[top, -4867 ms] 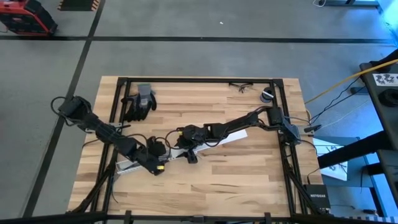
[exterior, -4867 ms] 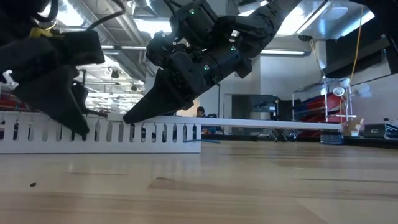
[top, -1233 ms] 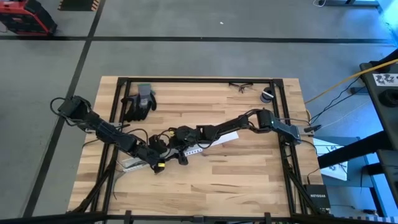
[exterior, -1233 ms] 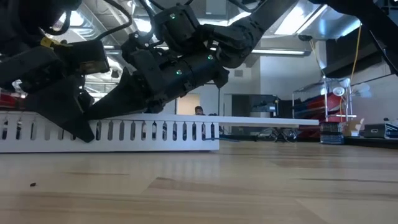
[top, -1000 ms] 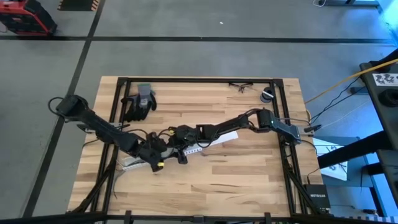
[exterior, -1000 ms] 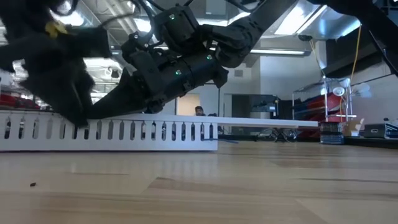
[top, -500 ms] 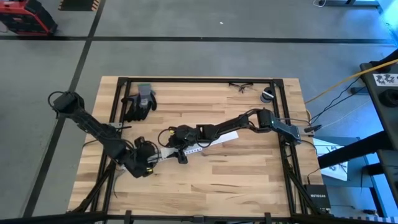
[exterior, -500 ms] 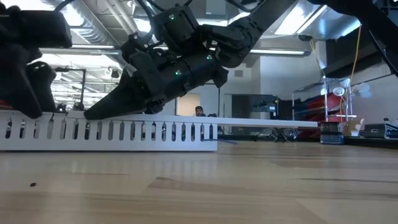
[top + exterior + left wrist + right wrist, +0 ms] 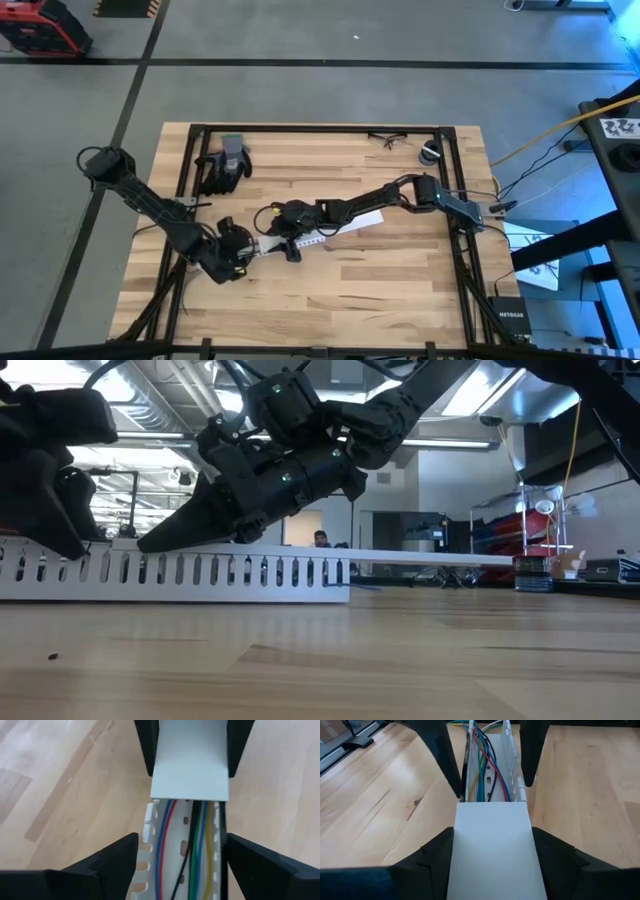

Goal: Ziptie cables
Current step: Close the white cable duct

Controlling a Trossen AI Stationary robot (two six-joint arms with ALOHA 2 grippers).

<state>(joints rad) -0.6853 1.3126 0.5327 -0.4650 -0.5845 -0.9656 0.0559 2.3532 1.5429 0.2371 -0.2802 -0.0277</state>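
High view: both arms meet over the middle of the table (image 9: 400,260). The left gripper (image 9: 240,251) sits at one end of the white slotted channel (image 9: 310,240), the right gripper (image 9: 272,222) just beside it along the same run. The wires cannot be made out from here.

Low view: the channel (image 9: 180,572) lies flat on the wood, with the right gripper (image 9: 165,538) angled down onto its top edge. No cables are visible through the slots.

Left wrist view: fingers spread either side of the channel, not pinching it. The cables (image 9: 192,850) lie inside the trough: blue, red, black, green, yellow strands running lengthwise. A flat white cover (image 9: 190,760) hides the far stretch.

Right wrist view: jaws closed on the sides of the cover (image 9: 492,850); the cables (image 9: 482,770) emerge beyond it, loose.

Judgement: the wires are laid in, the cover is partly on, and no ziptie is visible anywhere, so the bundling looks undone.
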